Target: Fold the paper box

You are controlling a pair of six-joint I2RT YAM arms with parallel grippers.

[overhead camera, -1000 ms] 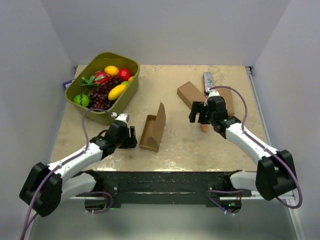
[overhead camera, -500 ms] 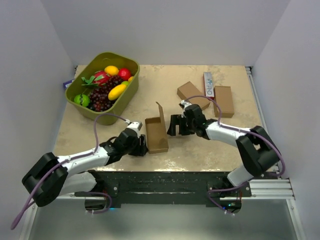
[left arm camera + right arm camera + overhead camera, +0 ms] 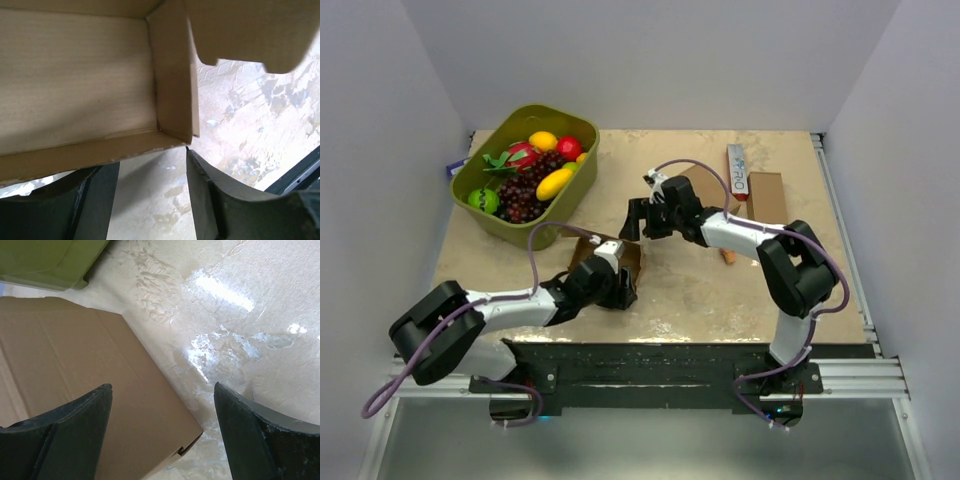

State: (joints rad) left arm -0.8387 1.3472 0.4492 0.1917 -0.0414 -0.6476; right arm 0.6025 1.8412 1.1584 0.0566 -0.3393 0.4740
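Note:
The paper box (image 3: 632,257), brown cardboard, lies at the table's middle front, mostly covered by both grippers in the top view. My left gripper (image 3: 619,287) is at its near side. In the left wrist view the box (image 3: 75,75) shows its open inside with a low wall and a notched flap at the upper right. The left gripper (image 3: 150,160) is open, its tips just short of the near wall. My right gripper (image 3: 636,221) is at the box's far side. It hangs open (image 3: 161,386) above a flat outer panel of the box (image 3: 70,375), touching nothing.
A green bin (image 3: 490,215) holding toy fruit stands at the back left, and its corner (image 3: 50,260) shows in the right wrist view. Two plain brown boxes (image 3: 696,183) (image 3: 767,198) and a white-and-red carton (image 3: 737,168) lie at the back right. A small orange piece (image 3: 726,256) lies under the right arm.
Both arms have closed in on the box: the left gripper moved right to its near side, the right gripper swung left to its far side. The box shifted slightly left.

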